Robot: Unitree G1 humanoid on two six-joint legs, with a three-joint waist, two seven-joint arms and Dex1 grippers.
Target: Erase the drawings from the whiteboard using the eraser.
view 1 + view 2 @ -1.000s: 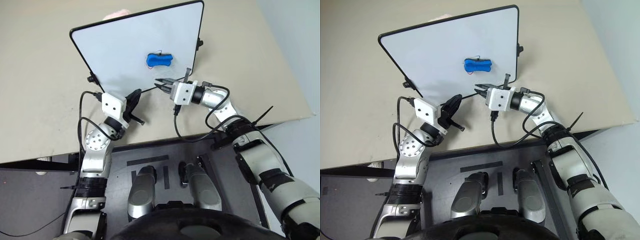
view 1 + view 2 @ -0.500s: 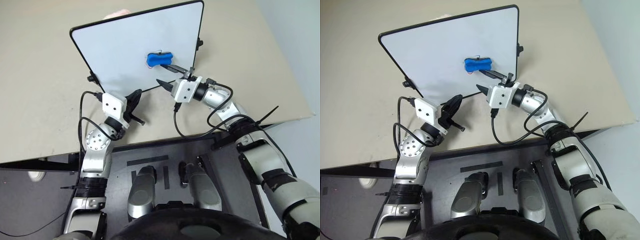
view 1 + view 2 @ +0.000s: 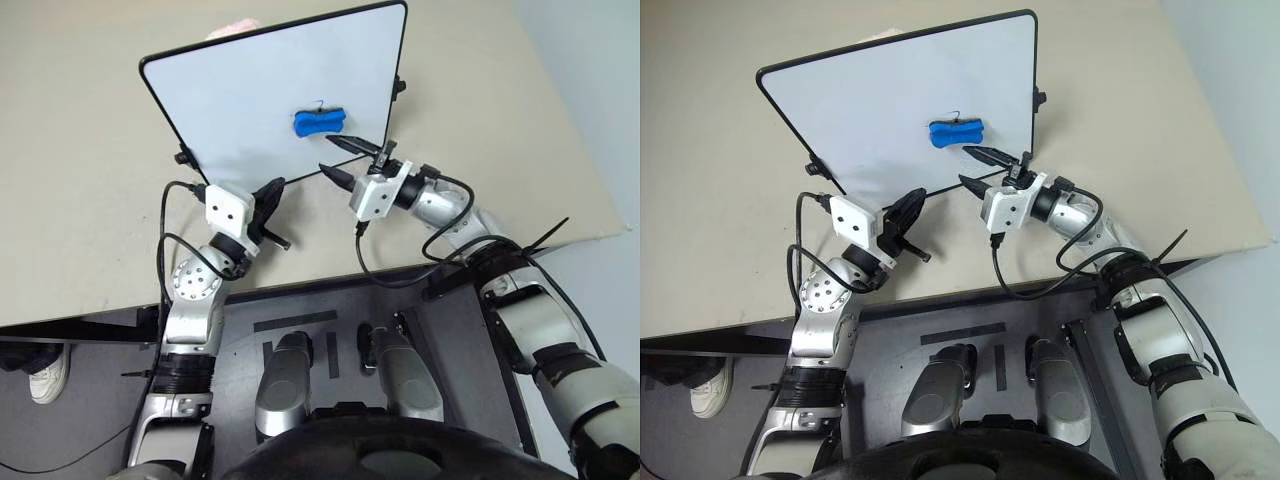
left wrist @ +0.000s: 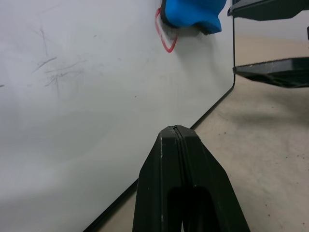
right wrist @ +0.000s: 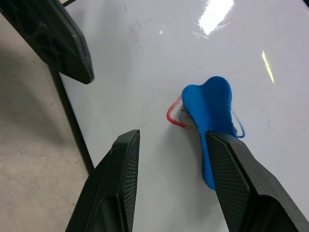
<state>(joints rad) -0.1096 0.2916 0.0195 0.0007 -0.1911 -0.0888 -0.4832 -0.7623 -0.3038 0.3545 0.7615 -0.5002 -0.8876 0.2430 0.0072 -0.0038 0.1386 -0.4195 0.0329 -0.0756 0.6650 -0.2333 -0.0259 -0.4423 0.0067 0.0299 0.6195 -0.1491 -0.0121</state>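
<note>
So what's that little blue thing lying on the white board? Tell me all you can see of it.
That is the eraser, a small bright blue piece shaped like a dog bone, pinched in at its middle and smooth like plastic. It lies flat on the whiteboard, towards its near right part, right over the red drawings, whose loops peek out beneath it. Nothing grips it; the right gripper hangs open just short of it.

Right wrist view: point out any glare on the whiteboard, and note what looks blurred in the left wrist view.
Right wrist view: a bright white glare patch sits on the whiteboard beyond the eraser, with a thin streak beside it. Left wrist view: the left gripper, close to the lens, looks soft, as do the eraser and the red drawings at the far end.
</note>
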